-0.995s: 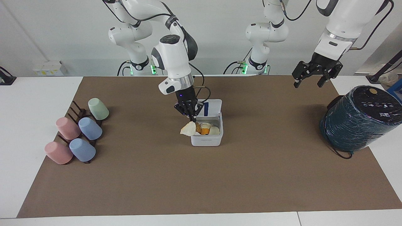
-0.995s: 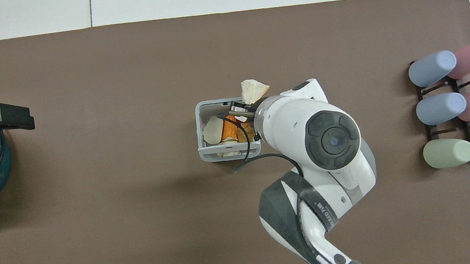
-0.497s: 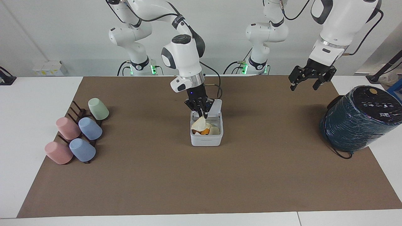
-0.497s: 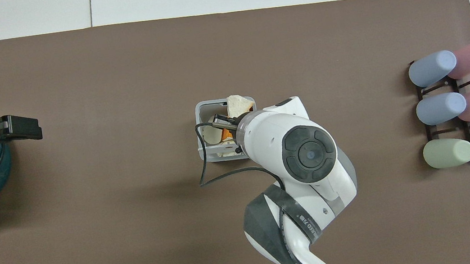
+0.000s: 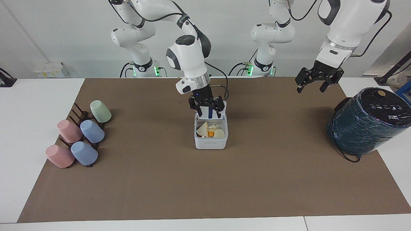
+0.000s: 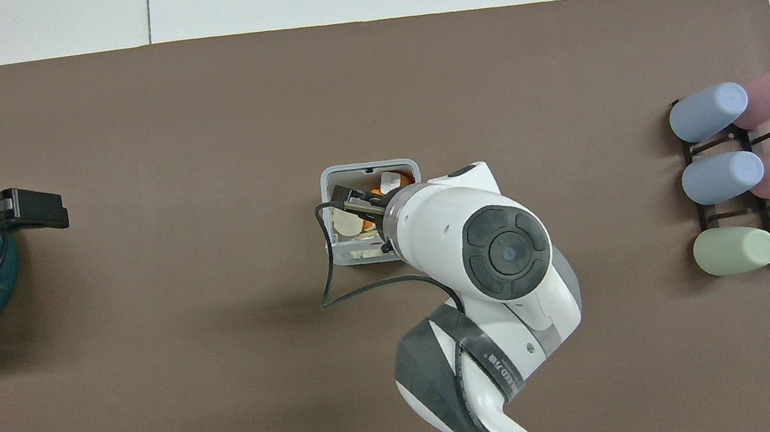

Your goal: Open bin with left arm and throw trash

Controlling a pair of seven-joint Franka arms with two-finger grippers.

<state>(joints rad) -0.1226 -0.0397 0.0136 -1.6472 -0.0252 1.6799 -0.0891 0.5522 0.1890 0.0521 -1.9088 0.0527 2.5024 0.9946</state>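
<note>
Pastel cups point(image 5: 78, 138), teal cylinder point(image 5: 366, 120) flanking bin point(image 5: 211, 142)

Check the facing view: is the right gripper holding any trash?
No: the right gripper hangs open and empty over the bin, the trash inside.

The bin point(image 5: 211, 142) sits mid-mat with trash point(image 5: 210, 130) in it, between the cups point(image 5: 78, 138) and the big cylinder point(image 5: 366, 122)

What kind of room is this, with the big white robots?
Probably a robot lab. Two white arms are fixed at a table covered by a brown mat, with a small bin and cups laid out for practice.
</note>
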